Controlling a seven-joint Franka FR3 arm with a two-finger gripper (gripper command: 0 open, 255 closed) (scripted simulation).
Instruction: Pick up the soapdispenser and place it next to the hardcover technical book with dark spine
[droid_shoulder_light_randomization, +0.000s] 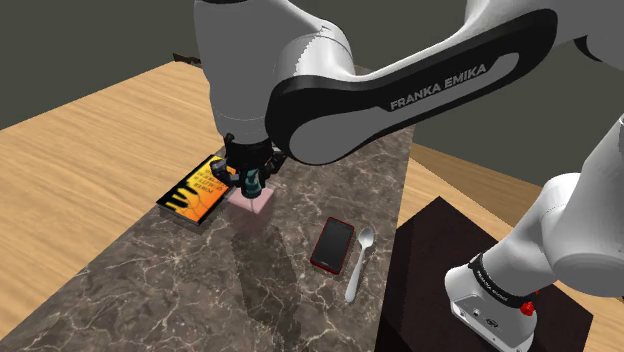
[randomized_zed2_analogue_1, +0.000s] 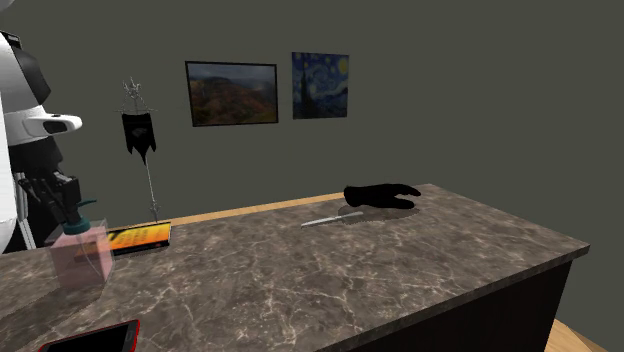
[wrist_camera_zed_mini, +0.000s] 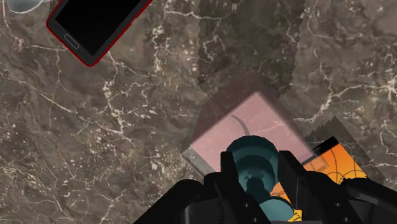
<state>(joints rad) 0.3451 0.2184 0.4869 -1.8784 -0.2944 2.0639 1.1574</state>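
Note:
The soap dispenser (droid_shoulder_light_randomization: 251, 207) has a translucent pink body and a teal pump head. It stands upright right beside the book (droid_shoulder_light_randomization: 193, 194), a flat volume with an orange-and-yellow cover and a dark spine, lying on the marble counter (droid_shoulder_light_randomization: 200, 290). My black gripper (droid_shoulder_light_randomization: 250, 183) comes down from above and is shut on the teal pump. In the wrist view the fingers (wrist_camera_zed_mini: 232, 172) clasp the pump on both sides of the dispenser (wrist_camera_zed_mini: 245, 124), with the book's corner (wrist_camera_zed_mini: 331, 159) close by. I cannot tell whether the base touches the counter.
A red-edged phone (droid_shoulder_light_randomization: 332, 245) and a white spoon (droid_shoulder_light_randomization: 358, 262) lie on the counter between the dispenser and the stand. In the second exterior view a black glove-like object (randomized_zed2_analogue_1: 380, 195) and a thin utensil (randomized_zed2_analogue_1: 325, 220) lie at the far end.

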